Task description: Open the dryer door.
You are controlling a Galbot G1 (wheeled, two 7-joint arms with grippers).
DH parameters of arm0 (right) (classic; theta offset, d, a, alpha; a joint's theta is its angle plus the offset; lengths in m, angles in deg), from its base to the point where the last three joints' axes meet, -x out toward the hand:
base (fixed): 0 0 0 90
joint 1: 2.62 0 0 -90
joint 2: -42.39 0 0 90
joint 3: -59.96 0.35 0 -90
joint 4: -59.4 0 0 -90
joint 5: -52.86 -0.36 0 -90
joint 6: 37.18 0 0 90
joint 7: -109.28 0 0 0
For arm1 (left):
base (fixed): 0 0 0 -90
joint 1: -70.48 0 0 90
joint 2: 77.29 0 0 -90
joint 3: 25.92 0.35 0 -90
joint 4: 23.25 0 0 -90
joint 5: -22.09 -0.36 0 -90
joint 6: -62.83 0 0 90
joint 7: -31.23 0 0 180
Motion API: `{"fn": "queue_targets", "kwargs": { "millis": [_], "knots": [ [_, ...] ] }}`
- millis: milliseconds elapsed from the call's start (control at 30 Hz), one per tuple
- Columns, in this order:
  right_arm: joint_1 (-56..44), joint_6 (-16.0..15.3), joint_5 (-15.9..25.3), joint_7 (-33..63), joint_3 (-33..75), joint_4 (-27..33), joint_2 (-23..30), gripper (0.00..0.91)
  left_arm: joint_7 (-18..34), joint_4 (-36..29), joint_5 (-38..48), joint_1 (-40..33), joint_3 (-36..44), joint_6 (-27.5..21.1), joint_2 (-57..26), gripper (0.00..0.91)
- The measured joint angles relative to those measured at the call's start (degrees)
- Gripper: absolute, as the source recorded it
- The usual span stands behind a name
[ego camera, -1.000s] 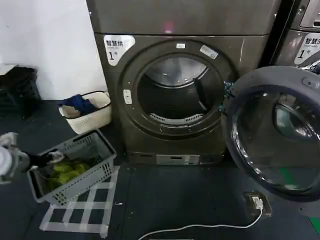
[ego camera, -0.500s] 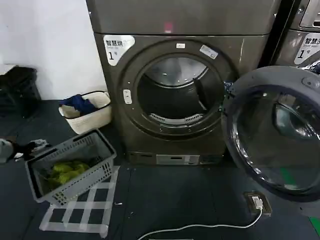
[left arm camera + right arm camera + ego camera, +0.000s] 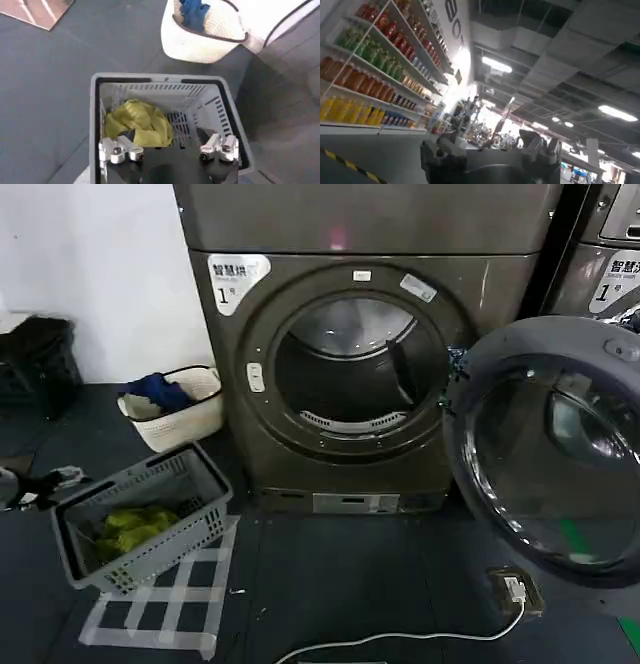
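- At the near left edge of the floor, the left gripper point(image 3: 62, 477) hangs just beside the rim of the grey basket point(image 3: 150, 514), its jaws spread wide and holding nothing; the left wrist view shows the fingers point(image 3: 120, 149) poised over the yellow-green cloth point(image 3: 140, 127) inside. A drop or a sideways drift from here could catch the basket wall and tip or drag it off the white tape grid point(image 3: 160, 609).
- Near the middle of the floor, a white cable point(image 3: 400, 636) runs to a small floor socket point(image 3: 515, 589) right under the swung-out door. Any move of the body forward risks snagging or treading on it.
- To the right, the dryer door point(image 3: 550, 449) already stands wide open, hinged on the right side of the machine, its dark inner side and glass facing the camera. I judge the task as good as done, so the main hazard is knocking the door: a push could swing it back toward the drum opening point(image 3: 350, 369) or on into the neighbouring machine point(image 3: 600, 264).
- The right gripper point(image 3: 490, 160) points up at a ceiling and store shelves; whether its jaws are open or closed I cannot tell. Where it sits relative to the door is unclear, so a blind move could strike the door.
- Farther back by the wall, the white basket point(image 3: 185, 419) with blue cloth sits well apart from both arms and seems at little risk.
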Motion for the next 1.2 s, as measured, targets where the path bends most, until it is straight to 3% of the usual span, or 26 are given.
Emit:
{"fn": "queue_targets", "kwargs": {
  "millis": [1200],
  "knots": [
    [0.08, 0.64, 1.33, 0.02, -0.07, 1.30, 0.00, 0.907, -0.44, -3.20, -3.89, 3.26, 1.13, 0.00, 0.22, 0.907]
  ]
}}
